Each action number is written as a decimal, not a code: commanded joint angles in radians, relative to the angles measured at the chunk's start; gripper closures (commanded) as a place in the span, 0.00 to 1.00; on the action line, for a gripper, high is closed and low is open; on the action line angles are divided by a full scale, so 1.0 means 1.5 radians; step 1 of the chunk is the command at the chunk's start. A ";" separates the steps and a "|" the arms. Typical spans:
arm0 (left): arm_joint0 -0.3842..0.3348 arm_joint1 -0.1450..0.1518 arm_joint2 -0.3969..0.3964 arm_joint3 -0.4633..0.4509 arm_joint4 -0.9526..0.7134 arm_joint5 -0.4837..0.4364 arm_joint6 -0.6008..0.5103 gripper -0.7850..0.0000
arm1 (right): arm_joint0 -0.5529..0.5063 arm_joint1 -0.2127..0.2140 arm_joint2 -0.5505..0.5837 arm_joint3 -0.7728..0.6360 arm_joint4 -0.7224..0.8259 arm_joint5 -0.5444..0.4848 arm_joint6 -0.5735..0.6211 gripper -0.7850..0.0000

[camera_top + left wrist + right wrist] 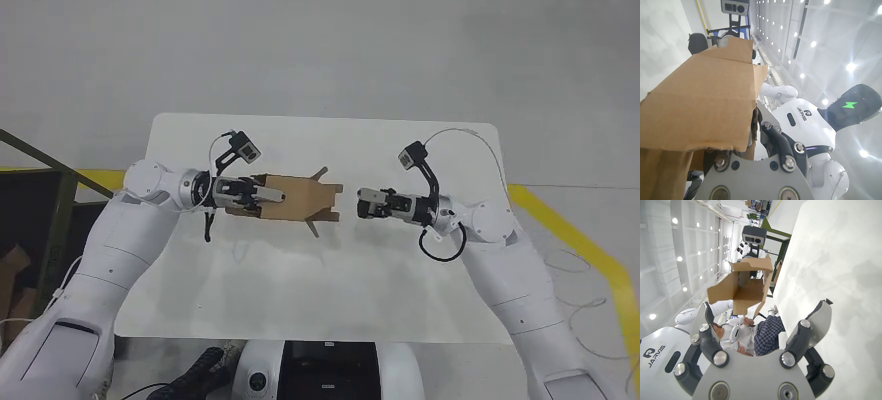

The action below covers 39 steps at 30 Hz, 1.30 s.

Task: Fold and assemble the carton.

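Note:
A brown cardboard carton (pixel 295 198) is held above the white table (pixel 400 290), its flaps spread at the end facing my right arm. My left gripper (pixel 243 194) is shut on the carton's other end; in the left wrist view the carton (pixel 696 106) covers the fingers, with one finger (pixel 770 125) beside the cardboard edge. My right gripper (pixel 362 203) stands open a short way from the flapped end, not touching it. In the right wrist view the carton (pixel 745 285) shows its hollow inside beyond the spread fingers (pixel 705 313).
A dark green frame (pixel 40 170) stands off the table's left edge, with cardboard pieces (pixel 12 265) below it. Yellow floor tape (pixel 565 225) runs past the right side. Bare table surface lies in front of and behind the carton.

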 commanded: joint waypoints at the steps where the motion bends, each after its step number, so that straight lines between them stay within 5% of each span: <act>1: 0.000 -0.001 0.003 -0.003 -0.012 0.000 0.000 1.00 | -0.008 0.001 -0.005 -0.010 -0.016 0.010 -0.005 0.00; 39: -0.039 0.006 0.099 -0.012 -0.126 0.010 0.000 1.00 | 0.054 -0.019 -0.098 0.044 0.005 -0.022 0.008 0.00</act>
